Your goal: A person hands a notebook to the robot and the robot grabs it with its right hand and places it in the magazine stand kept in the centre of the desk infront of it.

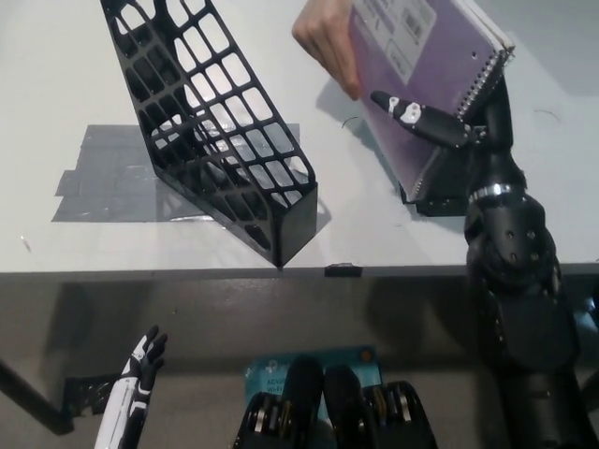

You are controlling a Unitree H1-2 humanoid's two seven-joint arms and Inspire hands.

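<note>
Resting low at the left, the white left hand (140, 363) hangs open; the magazine stand (215, 131) on the table (56, 56) is empty. A person's hand (326, 39) holds the notebook (426, 70) while the right hand (449, 126) closes on it; placing remains.
</note>
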